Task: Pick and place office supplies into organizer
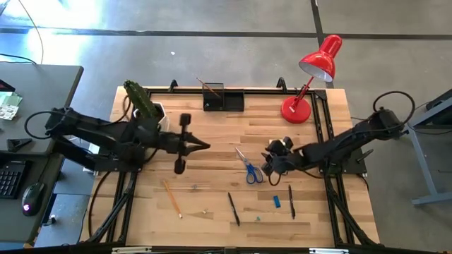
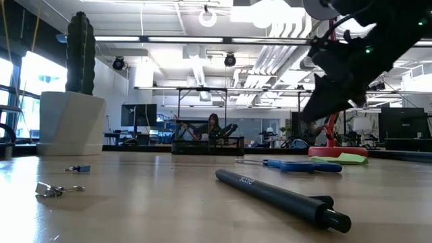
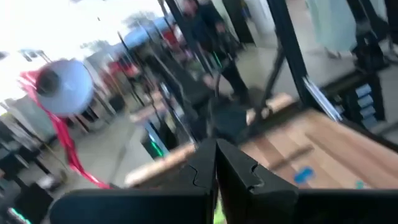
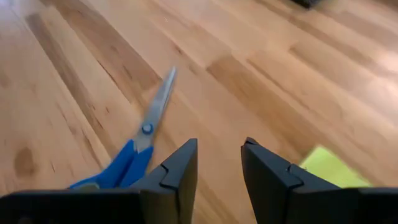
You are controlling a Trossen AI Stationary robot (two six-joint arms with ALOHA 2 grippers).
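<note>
Open tabletop (image 1: pixel 212 130) was observed between the two arms. The scissors (image 1: pixel 248 168) lay just beside the right gripper (image 1: pixel 270 164). The organizer (image 1: pixel 223 97) at the far edge was flanked by the cactus pot (image 1: pixel 147 107) and lamp (image 1: pixel 311 81). Pens (image 1: pixel 233 209) and a pencil (image 1: pixel 171 198) were scattered along the near side.

On the counter (image 1: pixel 212 134), the left gripper (image 1: pixel 201 146) reaches toward the middle from beside the cactus pot (image 1: pixel 146 107). The right gripper (image 1: pixel 266 164) sits just beside the blue-handled scissors (image 1: pixel 248 168). A pencil (image 1: pixel 171 198) lies on the near left, two black pens (image 1: pixel 233 209) nearer the front, a blue eraser (image 1: pixel 277 202) between them. The black organizer (image 1: pixel 223 98) stands at the far edge, near the red lamp (image 1: pixel 311 77).
</note>
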